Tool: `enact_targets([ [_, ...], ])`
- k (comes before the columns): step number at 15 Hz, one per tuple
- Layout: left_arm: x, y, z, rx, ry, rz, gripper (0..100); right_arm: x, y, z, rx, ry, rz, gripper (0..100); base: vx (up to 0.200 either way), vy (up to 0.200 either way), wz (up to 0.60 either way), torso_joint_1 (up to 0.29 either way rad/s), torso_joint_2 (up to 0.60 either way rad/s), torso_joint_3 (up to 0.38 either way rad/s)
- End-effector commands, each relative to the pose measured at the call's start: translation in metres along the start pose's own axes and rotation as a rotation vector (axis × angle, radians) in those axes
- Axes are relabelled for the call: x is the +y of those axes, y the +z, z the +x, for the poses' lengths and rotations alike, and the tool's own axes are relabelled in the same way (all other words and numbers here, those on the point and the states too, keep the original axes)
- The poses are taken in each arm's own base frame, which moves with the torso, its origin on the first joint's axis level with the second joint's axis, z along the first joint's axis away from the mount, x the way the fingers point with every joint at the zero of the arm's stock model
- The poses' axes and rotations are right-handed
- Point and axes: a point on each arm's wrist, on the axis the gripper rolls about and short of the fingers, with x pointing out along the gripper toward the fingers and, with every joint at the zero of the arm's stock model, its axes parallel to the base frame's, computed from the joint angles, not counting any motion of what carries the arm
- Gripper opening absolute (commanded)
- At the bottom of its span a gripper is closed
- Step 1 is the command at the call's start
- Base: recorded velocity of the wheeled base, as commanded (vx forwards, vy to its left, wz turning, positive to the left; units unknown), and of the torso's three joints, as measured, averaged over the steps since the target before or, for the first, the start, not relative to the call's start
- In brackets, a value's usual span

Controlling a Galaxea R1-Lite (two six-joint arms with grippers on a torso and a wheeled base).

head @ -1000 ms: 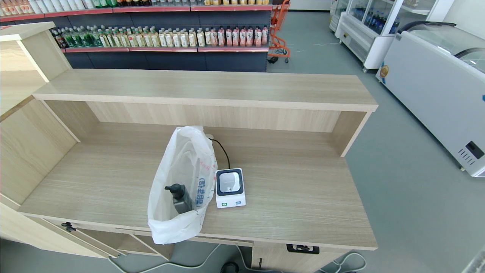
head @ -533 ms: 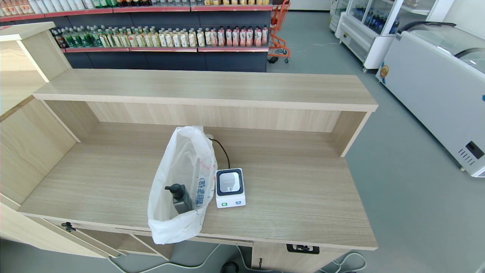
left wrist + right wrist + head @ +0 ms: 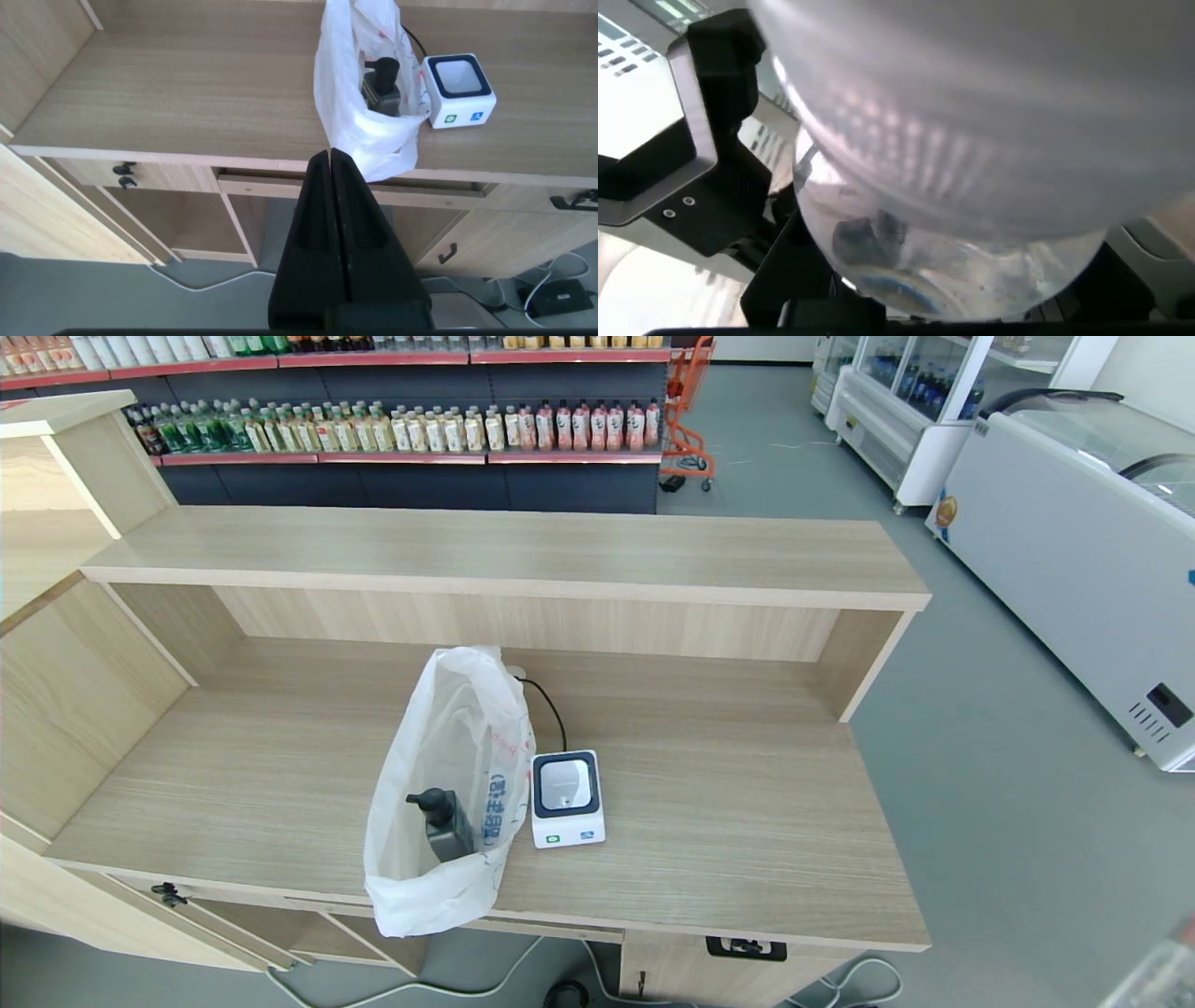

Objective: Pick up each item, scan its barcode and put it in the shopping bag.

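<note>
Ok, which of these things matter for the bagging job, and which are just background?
Job: shopping bag, dark pump bottle inside it, barcode scanner, clear plastic bottle.
Lying about: scanner cable, drink shelves, chest freezer, orange cart.

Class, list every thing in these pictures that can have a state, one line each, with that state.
shopping bag: open, standing on the counter
pump bottle: upright inside the bag
scanner: window up, cable attached
left gripper: shut, empty
right gripper: shut on a clear bottle
drawer: closed
</note>
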Motion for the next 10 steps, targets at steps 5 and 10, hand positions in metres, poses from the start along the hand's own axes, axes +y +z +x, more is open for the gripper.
enact_targets([
  [5, 0.000, 0.000, 0.000, 0.000, 0.000, 0.000, 0, -0.100, -0.025, 0.040, 0.134, -0.792, -0.323, 0, 0.000, 0.000, 0.00, 0.000, 0.00, 0.000],
  [10, 0.000, 0.000, 0.000, -0.001, 0.000, 0.000, 0, -0.137, -0.050, 0.034, 0.289, -0.961, -0.739, 0, 0.000, 0.000, 0.00, 0.000, 0.00, 0.000],
])
